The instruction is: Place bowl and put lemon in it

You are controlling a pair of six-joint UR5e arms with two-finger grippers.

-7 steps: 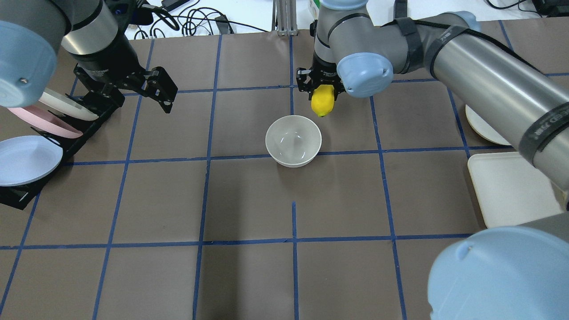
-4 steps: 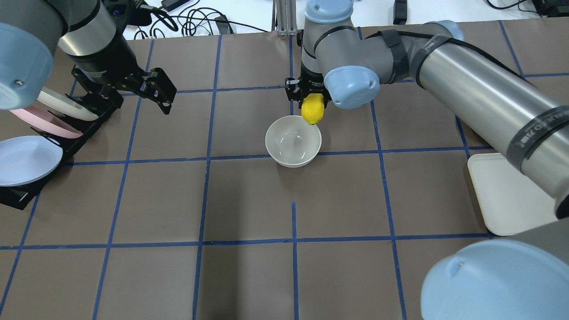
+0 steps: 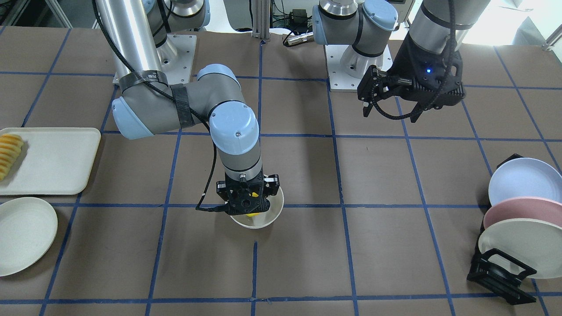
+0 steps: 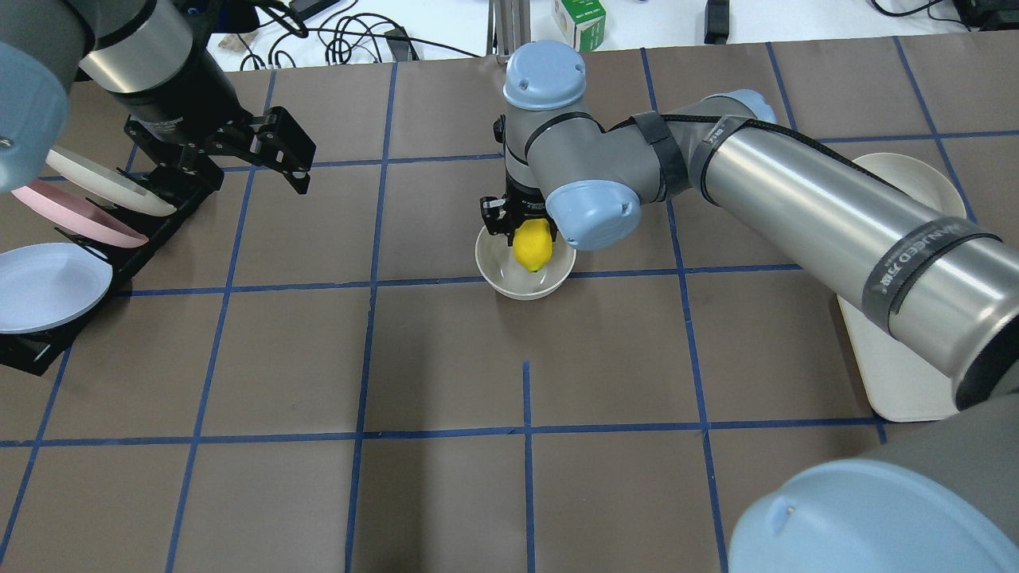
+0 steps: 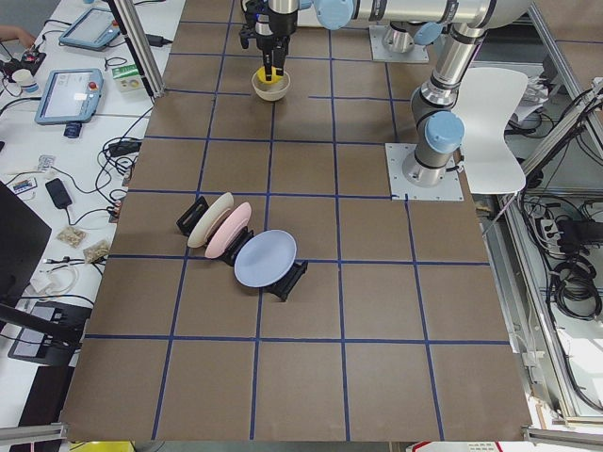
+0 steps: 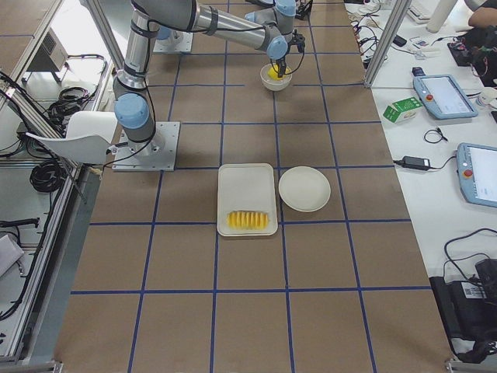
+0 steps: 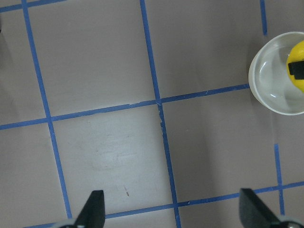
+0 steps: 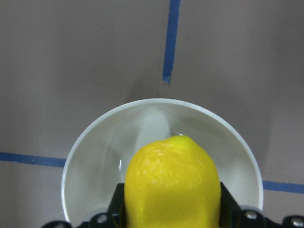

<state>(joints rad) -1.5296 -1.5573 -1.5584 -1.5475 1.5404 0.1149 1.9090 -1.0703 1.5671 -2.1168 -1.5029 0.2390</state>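
Observation:
The off-white bowl (image 4: 500, 277) stands upright near the table's middle. My right gripper (image 4: 532, 237) is shut on the yellow lemon (image 4: 532, 247) and holds it tip down over the bowl's opening, toward its far side. In the right wrist view the lemon (image 8: 173, 185) fills the bottom, with the bowl (image 8: 95, 142) right under it. I cannot tell if the lemon touches the bowl. My left gripper (image 4: 306, 167) is open and empty, high over the far left of the table. Its wrist view shows the bowl (image 7: 270, 90) and lemon (image 7: 298, 57) at the right edge.
A black rack (image 4: 159, 215) with blue, pink and cream plates stands at the left edge. On the right lie a cream tray (image 3: 52, 158) with a ridged yellow-orange bread roll and a flat cream plate (image 3: 24, 232). Cables (image 4: 350, 40) lie beyond the far edge.
My right gripper has carried the lemon from beyond the bowl's far right rim to over the bowl's opening and lower. The left arm has barely shifted.

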